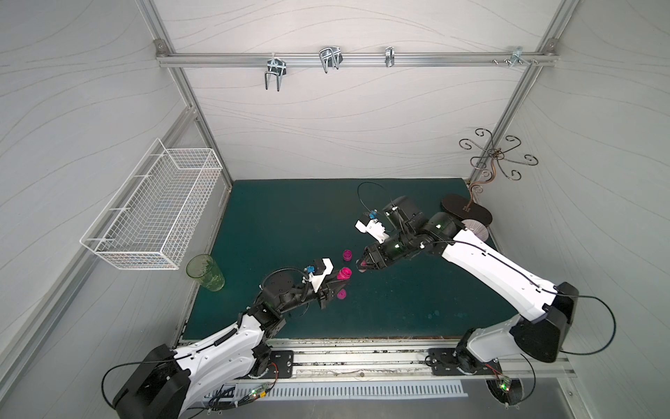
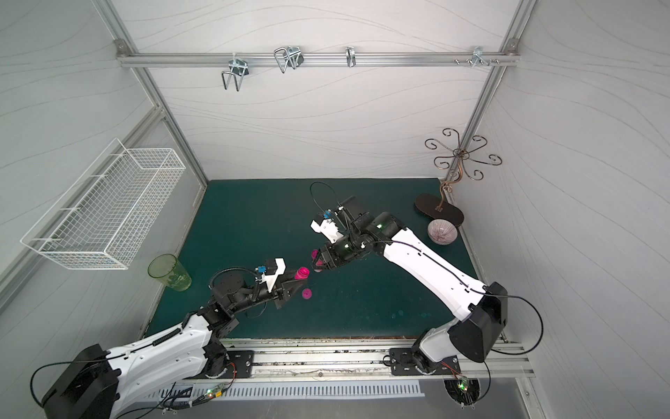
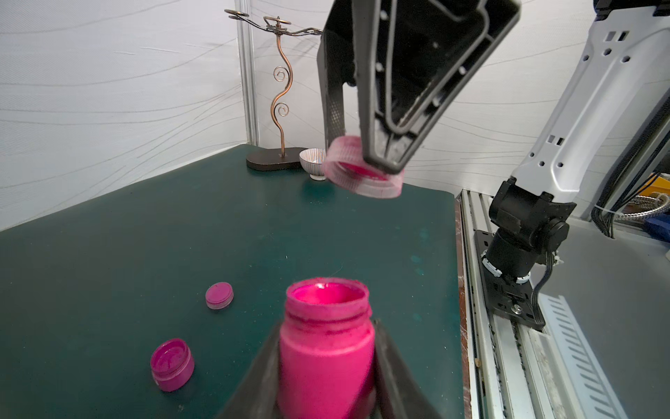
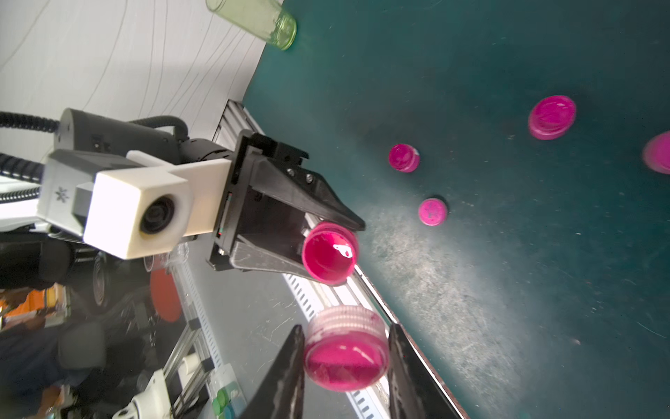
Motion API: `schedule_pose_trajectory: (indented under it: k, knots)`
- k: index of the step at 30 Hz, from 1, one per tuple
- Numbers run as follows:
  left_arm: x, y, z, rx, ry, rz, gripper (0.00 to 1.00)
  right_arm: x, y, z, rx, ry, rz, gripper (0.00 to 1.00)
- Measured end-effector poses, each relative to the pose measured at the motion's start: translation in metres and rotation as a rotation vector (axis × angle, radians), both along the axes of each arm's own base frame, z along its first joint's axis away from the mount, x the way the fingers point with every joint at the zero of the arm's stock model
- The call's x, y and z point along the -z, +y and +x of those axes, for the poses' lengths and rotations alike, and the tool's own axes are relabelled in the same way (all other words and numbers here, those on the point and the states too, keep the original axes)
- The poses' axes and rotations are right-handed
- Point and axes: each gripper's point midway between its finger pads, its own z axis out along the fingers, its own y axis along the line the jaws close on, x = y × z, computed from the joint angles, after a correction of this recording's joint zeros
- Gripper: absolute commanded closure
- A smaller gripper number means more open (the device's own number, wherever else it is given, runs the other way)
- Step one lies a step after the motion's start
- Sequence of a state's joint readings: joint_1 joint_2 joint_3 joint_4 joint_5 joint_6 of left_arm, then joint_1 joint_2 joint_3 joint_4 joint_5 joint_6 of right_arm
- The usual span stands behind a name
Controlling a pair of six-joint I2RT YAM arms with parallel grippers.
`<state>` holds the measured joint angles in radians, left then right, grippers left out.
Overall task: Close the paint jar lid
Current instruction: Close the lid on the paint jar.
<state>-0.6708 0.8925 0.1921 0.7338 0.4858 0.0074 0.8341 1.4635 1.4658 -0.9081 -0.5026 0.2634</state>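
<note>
Two things are held clear of the counter. The open paint jar is clamped by its body in the left jaws, which are closed hard against it. The lid is pinched across its ribbed rim in the right jaws, which are closed only as far as the rim allows. The lid is poised near the jar's mouth but apart from it, tilted, with its hollow side turned toward the jar.

The step in hand is judged to be the mating of lid and neck. It is best done if the lid is first squared to the neck, so that one axis is shared, and only then brought on. A tilted start is likely to be cross-threaded. The jar should be gripped firmly while the lid is turned. Wet paint is seen up at the brim, so the jar should be kept from tipping.

The lid's inner thread cannot be made out. The jar's base is cut off in the left wrist view, and in both top views the lid is largely hidden by the right jaws. A small pink pot and a loose cap are seen on the counter. Another pink shape is blurred and cut by the frame's edge, so it cannot be identified.
</note>
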Motion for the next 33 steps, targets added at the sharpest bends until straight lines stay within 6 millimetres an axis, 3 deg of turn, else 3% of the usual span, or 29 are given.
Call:
schedule_pose_trajectory:
  k: [9, 33]
  knots:
    - [0.001, 0.000, -0.001, 0.002, -0.006, 0.001, 1.00, 0.020, 0.015, -0.006, -0.065, 0.055, -0.043, 0.74]
    - [0.004, -0.001, -0.003, 0.013, 0.000, 0.008, 1.00, 0.027, 0.028, -0.008, -0.128, 0.081, -0.036, 0.74]
